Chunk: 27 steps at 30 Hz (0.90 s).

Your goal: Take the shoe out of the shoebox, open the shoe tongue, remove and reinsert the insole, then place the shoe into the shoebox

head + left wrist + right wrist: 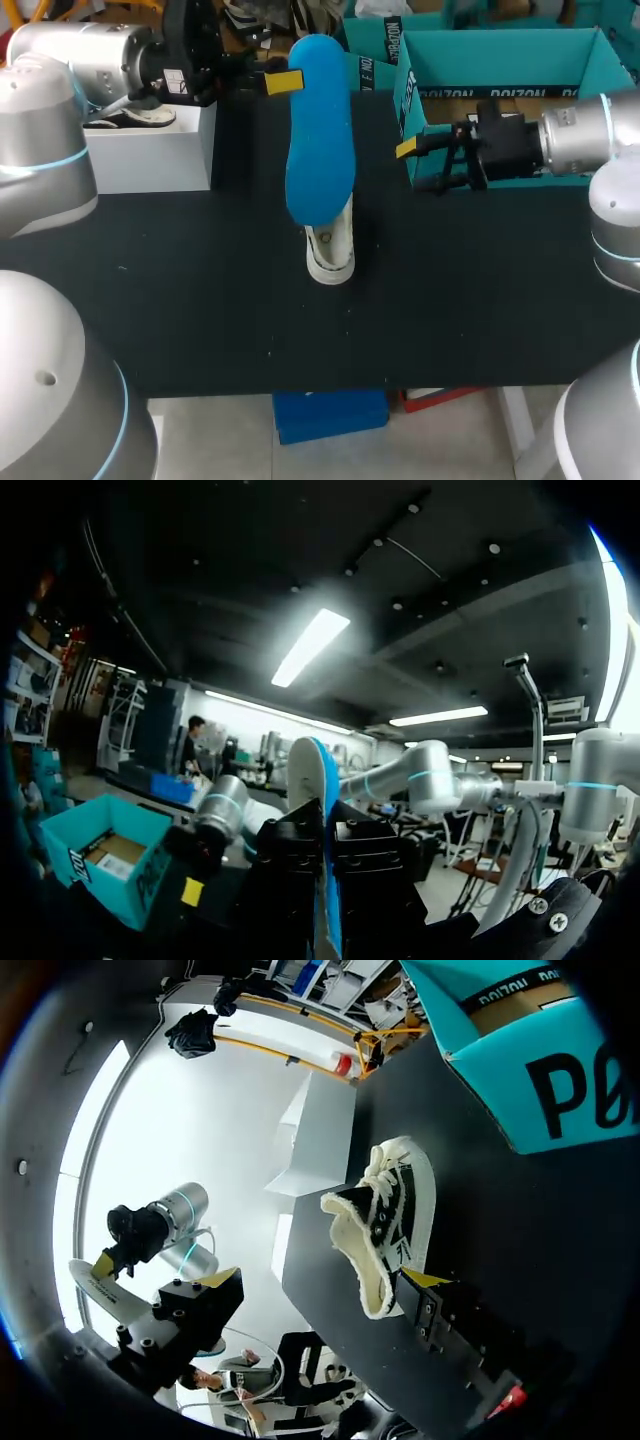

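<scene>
Insole (318, 130): clamped near one end by left gripper (295, 82), aloft, clear of shoe (330, 250) | right gripper (320, 1282): wide open, empty | risk: unheld shoe may slide or tip at reinsertion

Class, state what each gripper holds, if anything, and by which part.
The left gripper clamps the blue insole near one end. The right gripper is open, holding nothing.

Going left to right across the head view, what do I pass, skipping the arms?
White box → insole → shoebox
</scene>
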{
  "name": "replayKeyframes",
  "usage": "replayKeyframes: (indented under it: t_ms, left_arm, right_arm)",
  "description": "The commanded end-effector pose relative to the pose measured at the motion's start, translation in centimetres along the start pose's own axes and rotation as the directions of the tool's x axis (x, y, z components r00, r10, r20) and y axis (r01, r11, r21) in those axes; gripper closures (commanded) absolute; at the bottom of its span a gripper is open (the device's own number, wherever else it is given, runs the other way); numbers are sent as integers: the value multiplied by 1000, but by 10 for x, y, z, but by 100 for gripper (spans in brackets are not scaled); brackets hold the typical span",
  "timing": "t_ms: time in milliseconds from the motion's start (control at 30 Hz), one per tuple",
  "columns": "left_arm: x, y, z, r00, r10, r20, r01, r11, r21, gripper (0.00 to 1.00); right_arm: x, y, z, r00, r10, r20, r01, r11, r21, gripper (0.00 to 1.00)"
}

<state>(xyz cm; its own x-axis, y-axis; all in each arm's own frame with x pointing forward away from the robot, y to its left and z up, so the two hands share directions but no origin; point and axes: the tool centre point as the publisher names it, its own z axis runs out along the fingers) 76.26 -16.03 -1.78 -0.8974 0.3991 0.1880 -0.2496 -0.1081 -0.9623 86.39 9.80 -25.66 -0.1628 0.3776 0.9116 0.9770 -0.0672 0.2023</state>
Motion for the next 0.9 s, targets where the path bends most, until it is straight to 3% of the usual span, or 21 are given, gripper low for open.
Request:
replayKeyframes:
  t_ms: [33, 400, 800, 900]
  left_arm:
    - [0, 0, 1, 1000, 1, 2, -1, 1000, -1, 100]
    - [0, 0, 1, 1000, 1, 2, -1, 1000, -1, 100]
    - [0, 0, 1, 1000, 1, 2, -1, 1000, -1, 100]
    - [-1, 1, 2, 991, 135, -13, -136, 989, -57, 100]
  right_arm:
    - [5, -6, -5, 1000, -6, -14, 6, 1000, -9, 0]
    - [26, -6, -6, 999, -33, 0, 33, 999, 2, 0]
    - [27, -7, -6, 1000, -30, 1, 30, 1000, 8, 0]
    - [27, -7, -6, 1000, -30, 1, 30, 1000, 8, 0]
